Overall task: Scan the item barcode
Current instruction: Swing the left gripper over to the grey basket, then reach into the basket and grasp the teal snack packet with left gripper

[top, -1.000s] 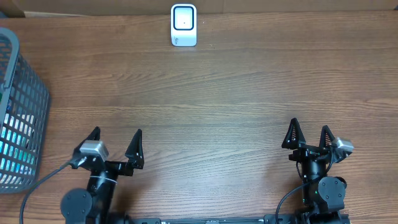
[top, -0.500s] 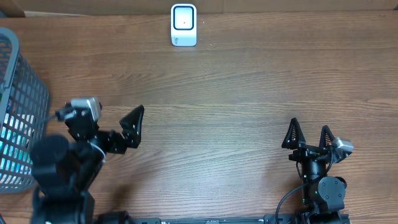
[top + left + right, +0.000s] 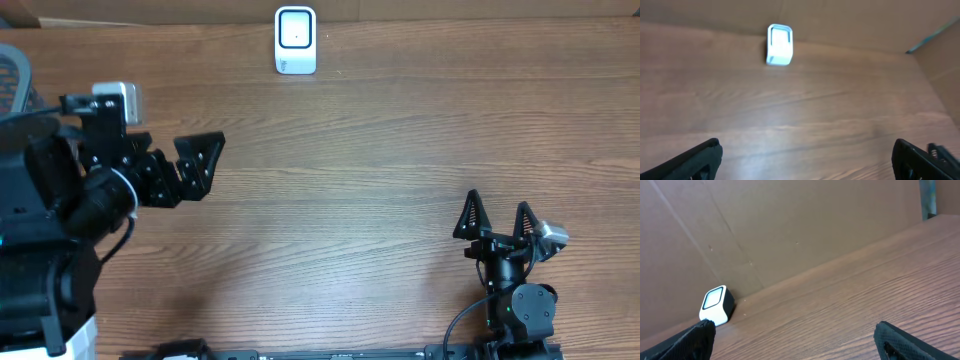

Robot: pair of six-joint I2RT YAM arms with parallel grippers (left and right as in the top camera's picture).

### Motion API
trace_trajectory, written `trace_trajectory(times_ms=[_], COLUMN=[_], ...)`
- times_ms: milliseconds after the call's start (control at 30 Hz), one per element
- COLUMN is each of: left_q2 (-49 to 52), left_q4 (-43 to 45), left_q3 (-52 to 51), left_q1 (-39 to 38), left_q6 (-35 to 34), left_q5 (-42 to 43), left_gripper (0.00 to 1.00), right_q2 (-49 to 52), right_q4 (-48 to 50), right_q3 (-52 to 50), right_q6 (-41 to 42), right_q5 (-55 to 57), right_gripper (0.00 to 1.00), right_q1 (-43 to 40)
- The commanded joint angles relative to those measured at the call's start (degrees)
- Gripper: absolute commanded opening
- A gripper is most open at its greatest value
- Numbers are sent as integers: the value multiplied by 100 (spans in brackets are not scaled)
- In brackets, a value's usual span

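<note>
The white barcode scanner (image 3: 296,40) stands upright at the table's far edge, and it also shows as the scanner (image 3: 779,44) in the left wrist view and the scanner (image 3: 716,304) in the right wrist view. No item shows in any view. My left gripper (image 3: 180,152) is raised at the left, open, pointing back and right, and the left gripper (image 3: 805,157) has only bare wood between its fingers. My right gripper (image 3: 497,205) rests low at the front right, and the right gripper (image 3: 800,339) is open and empty too.
A grey mesh basket (image 3: 12,70) stands at the far left, almost wholly hidden under my raised left arm. A brown cardboard wall (image 3: 790,225) runs along the back of the wooden table (image 3: 380,160) and continues round the right side (image 3: 940,55).
My left arm has lifted from the front edge and swung back, now covering most of the basket. Its jaws stayed open. The right arm has not moved.
</note>
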Motion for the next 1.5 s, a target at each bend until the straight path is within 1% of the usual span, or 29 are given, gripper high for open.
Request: trace_trajectory(times_ms=[0,67,300,433,467,567,633,733,800,900,967,1033,1100,1167,1267,1367,1433,1467], left_q2=[59,63,76,98,109,179,293,603,1010,1464,1738,1915,2068,2251,2479,2767,2959,3053], left_q4=[-42,-61,-94,81,146,260,289,199,-184,-584,-754,-826,-955,-1045,-1143,-1357,-1447,-1480], left_q3=[238,238,236,236,238,304,468,944,1596,2234,2520,2564,2564,2559,2559,2553,2496,2435], left_q1=[-11,-11,-11,-9,-9,4,52,260,671,1296,1816,2297,2824,3392,3998,4470,4669,4747], left_q6=[249,260,260,304,225,-627,-782,-909,-1340,-1399,-1434,-1777,-2315,-2660,-2632,-2435,-2199,-2107], left_q5=[96,-39,-39,-133,-275,-1200,-1563,-1840,-2345,-2710,-2968,-3185,-3136,-2809,-2374,-2321,-2321,-2337], left_gripper=[100,100,100,100,100,100,100,100,100,100,100,100,100,100,100,100,96,93], right_q2=[-61,-61,-61,-61,-61,-61,-61,-61,-61,-61,-61,-61,-61,-61,-61,-61,-61,-61], right_q4=[31,31,31,31,31,31,31,31,31,31,31,31,31,31,31,31,31,31], right_q3=[-61,-61,-61,-61,-61,-61,-61,-61,-61,-61,-61,-61,-61,-61,-61,-61,-61,-61], right_q6=[-42,-42,-42,-42,-42,-42,-42,-42,-42,-42,-42,-42,-42,-42,-42,-42,-42,-42], right_q5=[79,79,79,79,79,79,79,79,79,79,79,79,79,79,79,79,79,79], right_gripper=[100,100,100,100,100,100,100,100,100,100,100,100,100,100,100,100,100,100], right_q1=[44,44,44,44,44,44,44,44,44,44,44,44,44,44,44,44,44,44])
